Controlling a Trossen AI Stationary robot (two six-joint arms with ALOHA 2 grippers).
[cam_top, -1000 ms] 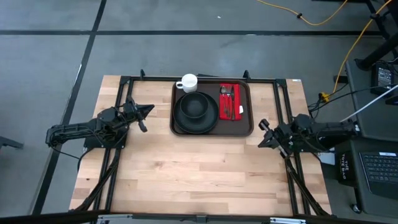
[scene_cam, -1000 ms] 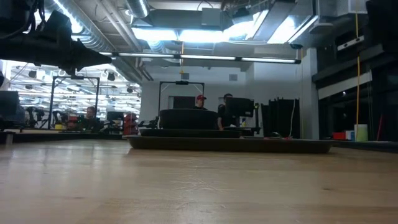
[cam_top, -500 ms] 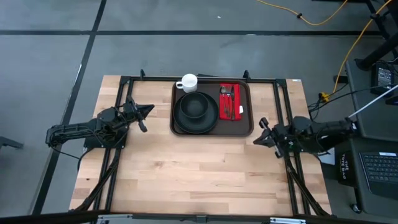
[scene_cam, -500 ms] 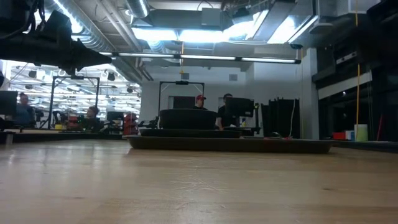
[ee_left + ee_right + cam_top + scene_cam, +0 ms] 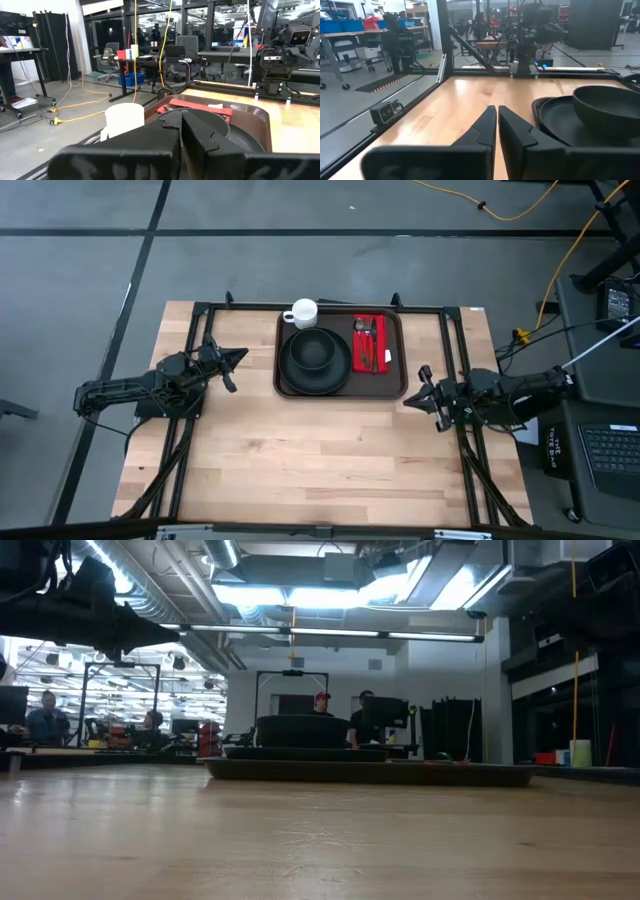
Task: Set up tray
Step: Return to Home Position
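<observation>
Parking both arms is all that remains, I judge. On the table (image 5: pixel 300 460) the tray (image 5: pixel 340 394) sits centred between the arms, carrying a black bowl (image 5: pixel 316 355), a red napkin (image 5: pixel 381 330) with cutlery, and a white cup (image 5: pixel 303 312) at a corner on the left arm's side. My right gripper (image 5: pixel 412 394) lies just beside the tray's corner, fingers pinched narrow on nothing. The left gripper (image 5: pixel 240 355) rests near the tray's other side, fingers likewise closed. I'd draw the right arm back slowly, clear of the rim.
</observation>
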